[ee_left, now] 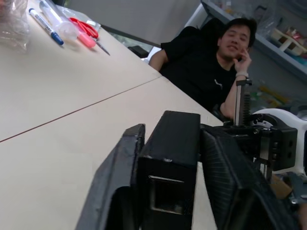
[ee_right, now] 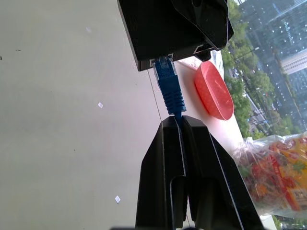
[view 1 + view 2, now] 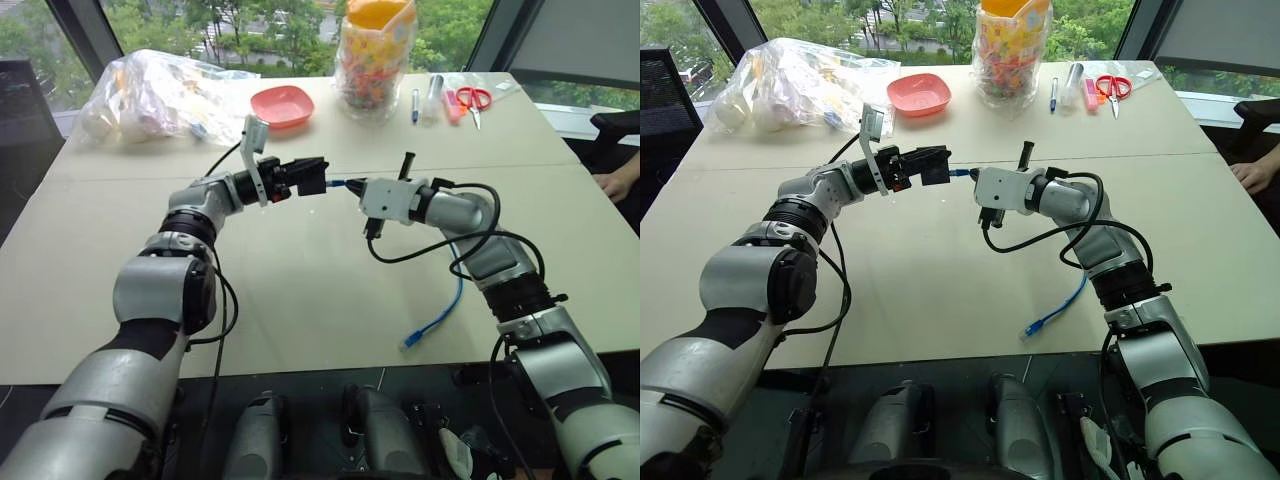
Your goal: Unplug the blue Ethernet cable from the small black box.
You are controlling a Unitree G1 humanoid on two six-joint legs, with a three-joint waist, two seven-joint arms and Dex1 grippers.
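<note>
Small black box (image 1: 169, 177) in left pincer (image 3: 312, 177); blue Ethernet cable (image 2: 170, 88) pinched by right pincer (image 2: 181, 125).

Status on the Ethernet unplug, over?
Left gripper shut on small black box. Right gripper shut on blue Ethernet cable, plug still seated. Nothing in the way.

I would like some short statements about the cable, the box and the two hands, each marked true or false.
1. The left gripper holds the small black box between its fingers. True.
2. The blue Ethernet cable is already out of the box. False: its plug still sits in the port.
3. The right gripper is shut on the cable just behind the plug. True.
4. The cable's free end lies in the pink bowl. False: it lies near the table's front edge.
</note>
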